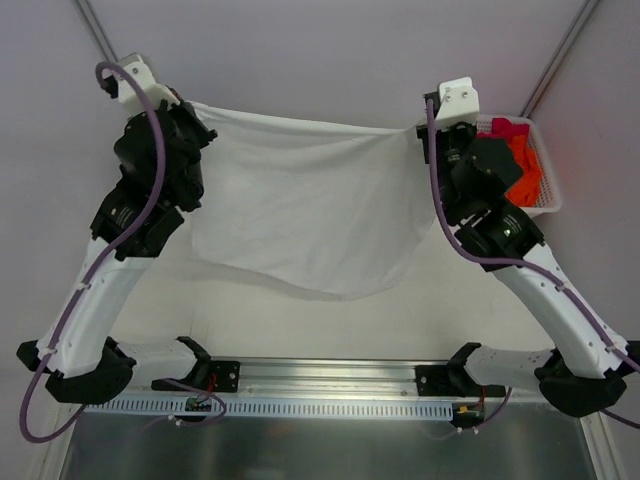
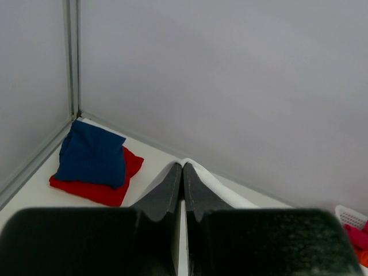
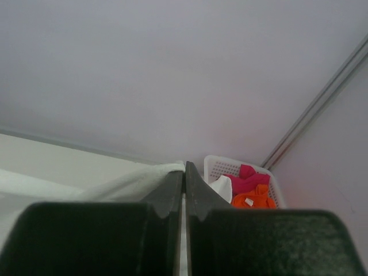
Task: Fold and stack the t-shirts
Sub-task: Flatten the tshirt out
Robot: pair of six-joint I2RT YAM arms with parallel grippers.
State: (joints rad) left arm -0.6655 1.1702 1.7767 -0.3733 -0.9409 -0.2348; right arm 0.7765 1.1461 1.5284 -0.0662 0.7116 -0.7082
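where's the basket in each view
top external: basket at the right edge, in the upper half.
left wrist: bottom right corner, only a bit of its rim showing.
right wrist: low, just right of centre.
shared landmark: white cloth, stretched across the middle of the top view and low near the centre in both wrist views.
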